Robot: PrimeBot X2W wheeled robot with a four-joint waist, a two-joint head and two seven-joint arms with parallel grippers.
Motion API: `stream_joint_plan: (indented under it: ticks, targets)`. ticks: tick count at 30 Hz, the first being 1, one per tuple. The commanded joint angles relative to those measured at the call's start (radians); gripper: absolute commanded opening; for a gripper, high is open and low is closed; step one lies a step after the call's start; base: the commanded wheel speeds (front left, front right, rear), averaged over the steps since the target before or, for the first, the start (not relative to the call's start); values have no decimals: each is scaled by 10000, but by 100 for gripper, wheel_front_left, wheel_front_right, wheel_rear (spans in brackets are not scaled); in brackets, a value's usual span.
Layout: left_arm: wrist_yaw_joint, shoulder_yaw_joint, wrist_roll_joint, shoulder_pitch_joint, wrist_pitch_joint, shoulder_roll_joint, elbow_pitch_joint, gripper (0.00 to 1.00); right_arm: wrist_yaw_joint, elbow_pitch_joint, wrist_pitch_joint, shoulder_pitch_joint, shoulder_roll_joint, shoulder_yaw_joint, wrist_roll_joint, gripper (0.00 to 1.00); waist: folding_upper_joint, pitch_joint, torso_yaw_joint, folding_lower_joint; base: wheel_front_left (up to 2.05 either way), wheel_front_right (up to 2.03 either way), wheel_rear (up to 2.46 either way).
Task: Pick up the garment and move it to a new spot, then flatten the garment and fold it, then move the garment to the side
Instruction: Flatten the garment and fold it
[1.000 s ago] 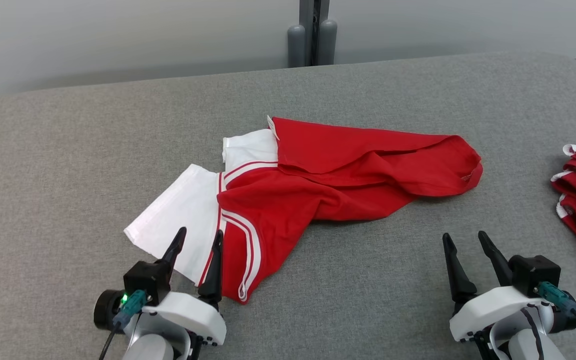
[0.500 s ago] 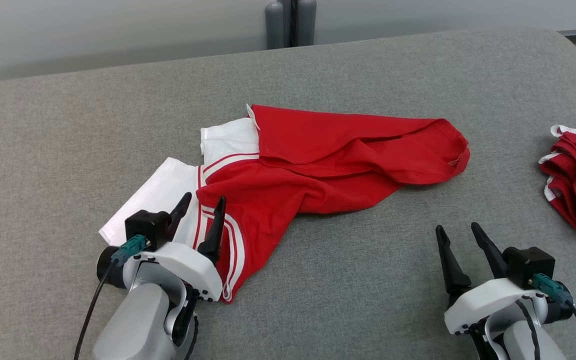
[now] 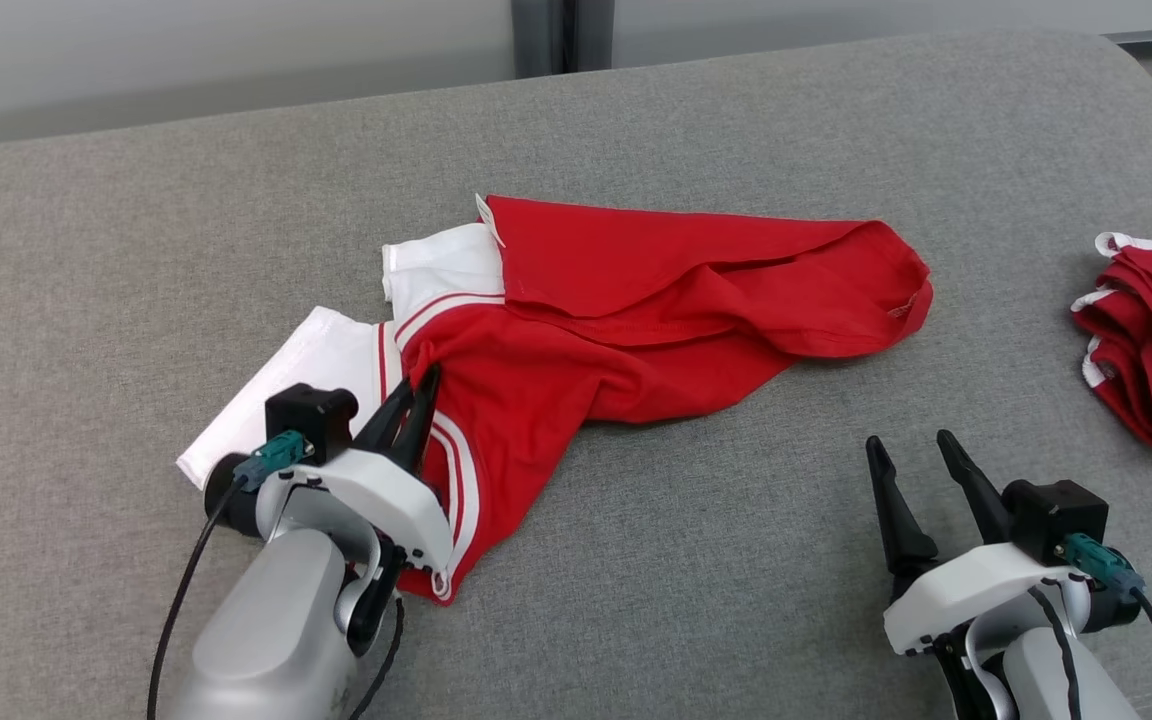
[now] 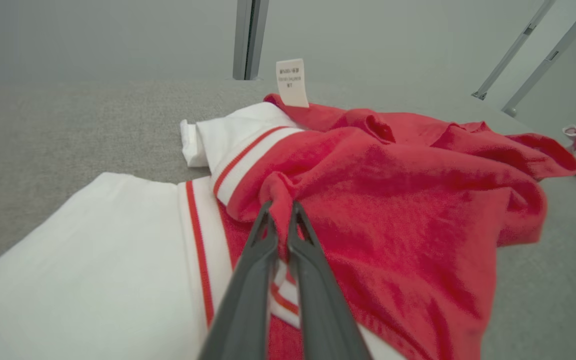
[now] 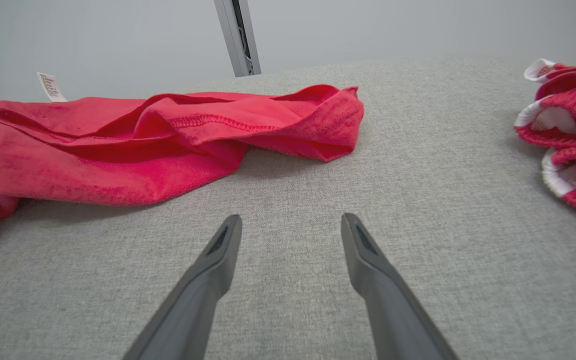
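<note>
The red-and-white garment (image 3: 636, 320) lies crumpled across the middle of the grey worktop (image 3: 736, 560), its white part toward the left and its red body stretched to the right, with a white label (image 4: 292, 82) standing up at its far edge. The left end effector (image 3: 416, 385) is clenched on a raised fold of red cloth beside the white stripes, its 2 fingers (image 4: 253, 280) pinching the fabric between them. The right end effector (image 3: 908, 438) is released, its 2 fingers spread over bare worktop near the garment's right end but apart from it, and a folded red pile (image 3: 1151, 340) sits at the right edge.
</note>
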Motion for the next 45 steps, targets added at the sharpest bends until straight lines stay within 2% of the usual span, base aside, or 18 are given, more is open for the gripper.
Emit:
stream_joint_plan:
  ticks: [1, 8, 13, 17, 20, 24, 30, 34, 38, 42, 45]
  targets:
    - [64, 128, 209, -339, -18, 37, -272, 0, -3, -43, -51, -56, -52, -21, 35, 100, 0, -2, -5, 0, 0, 0, 0]
    - [500, 657, 1928, -949, -18, 500, -2352, 0, -3, 22, -51, 10, -52, -116, 203, 100, 0, -245, 23, 0, 0, 0, 0]
    - [580, 715, 3015, -1165, -17, 802, -3866, 0, -3, 55, -51, 102, -50, -68, 377, 100, 0, -444, 40, 0, 0, 0, 0]
    - [517, 509, 3701, -613, -14, 904, -5297, 0, -3, 95, -51, 237, -52, -136, 434, 100, 0, -710, 148, 0, 0, 0, 0]
    - [409, 155, 3892, 314, -9, 940, -5713, 0, -3, 142, -51, 401, -50, -274, 446, 100, 0, -947, 330, 0, 0, 0, 0]
    - [325, -180, 3744, 1820, -11, 855, -5308, 0, -3, 226, -51, 572, -58, -305, 468, 100, 0, -1209, 563, 0, 0, 0, 0]
    - [503, -32, 3313, 3696, -12, 539, -4099, 0, -3, 294, -51, 716, -55, -258, 415, 100, 0, -1572, 837, 0, 0, 0, 0]
    - [480, 121, 3058, 4431, -12, 325, -3631, 0, -3, 352, -51, 833, -55, -256, 362, 100, 0, -1767, 944, 0, 0, 0, 0]
    - [650, 397, 2831, 4888, -11, 199, -2976, 0, -3, 405, -51, 949, -53, -275, 327, 100, 0, -1939, 996, 0, 0, 0, 0]
    - [1094, 760, 2721, 4914, -9, 161, -1881, 13, -3, 455, -51, 1069, -53, -244, 351, 100, 0, -2054, 994, 0, 0, 0, 0]
    - [1423, 1126, 2696, 4713, -9, 230, -1487, 0, -3, 474, -51, 1140, -55, -246, 371, 100, 0, -2100, 992, 0, 0, 0, 0]
